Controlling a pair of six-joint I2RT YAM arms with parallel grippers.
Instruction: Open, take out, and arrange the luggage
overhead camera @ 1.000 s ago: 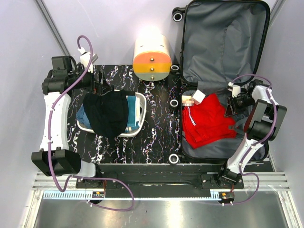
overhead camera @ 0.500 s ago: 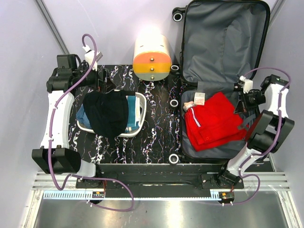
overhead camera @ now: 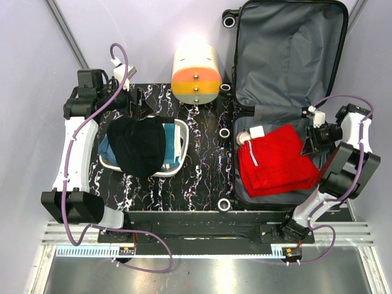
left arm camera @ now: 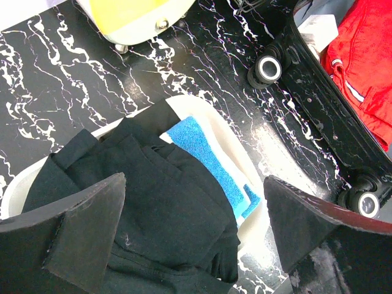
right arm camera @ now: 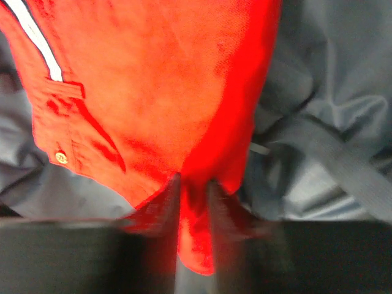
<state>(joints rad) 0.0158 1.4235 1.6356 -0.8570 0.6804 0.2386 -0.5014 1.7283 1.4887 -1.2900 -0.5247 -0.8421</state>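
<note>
The luggage (overhead camera: 288, 55) lies open at the right, its lid up with grey lining showing. A red garment (overhead camera: 275, 160) lies in its lower half, with small white items (overhead camera: 256, 131) at its upper left corner. My right gripper (overhead camera: 310, 144) is shut on the right edge of the red garment (right arm camera: 153, 92), which is pinched between the fingers in the right wrist view. My left gripper (overhead camera: 131, 109) is open and empty above the far edge of the white tray (overhead camera: 182, 138), which holds black clothing (left arm camera: 141, 202) and a blue cloth (left arm camera: 205, 159).
A cream-and-orange cylindrical box (overhead camera: 196, 73) stands at the back centre. The suitcase wheels (overhead camera: 224, 133) face the black marbled tabletop (overhead camera: 202, 165). Grey walls close both sides.
My right gripper has pulled the red garment toward the right, turning it flatter in the suitcase. The left arm has shifted slightly right over the tray's far edge.
</note>
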